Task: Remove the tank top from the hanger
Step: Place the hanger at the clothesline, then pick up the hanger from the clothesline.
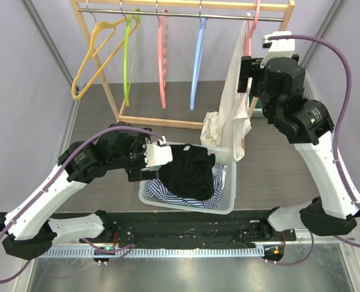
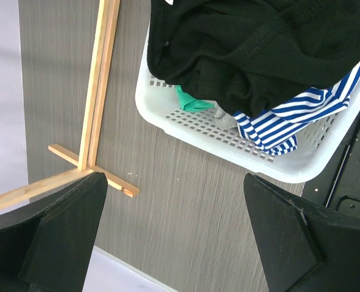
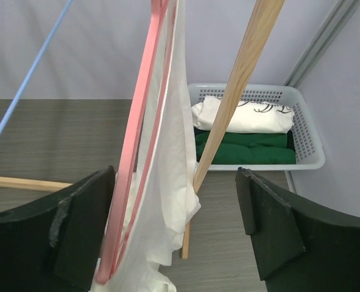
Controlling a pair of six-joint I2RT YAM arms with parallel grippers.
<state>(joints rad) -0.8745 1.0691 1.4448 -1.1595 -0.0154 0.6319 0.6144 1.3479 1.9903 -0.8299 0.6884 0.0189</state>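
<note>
A white tank top [image 1: 234, 103] hangs from a pink hanger [image 1: 251, 27] at the right end of the wooden rack's rail. In the right wrist view the pink hanger [image 3: 137, 146] and the tank top [image 3: 176, 140] run down between my right fingers. My right gripper [image 1: 247, 74] [image 3: 175, 173] is open, its jaws standing wide on either side of the cloth, and I cannot tell if they touch it. My left gripper [image 1: 136, 175] [image 2: 173, 182] is open and holds nothing, hanging well above the table beside the white basket [image 2: 186, 125].
Yellow [image 1: 94, 52], green [image 1: 128, 58], pink [image 1: 163, 58] and blue [image 1: 198, 55] bare hangers hang on the wooden rack [image 1: 109, 91]. The white basket [image 1: 186, 207] holds black and striped clothes. The rack's post [image 3: 237, 97] stands just behind the tank top. Another basket [image 3: 307, 131] holds folded white and green clothes.
</note>
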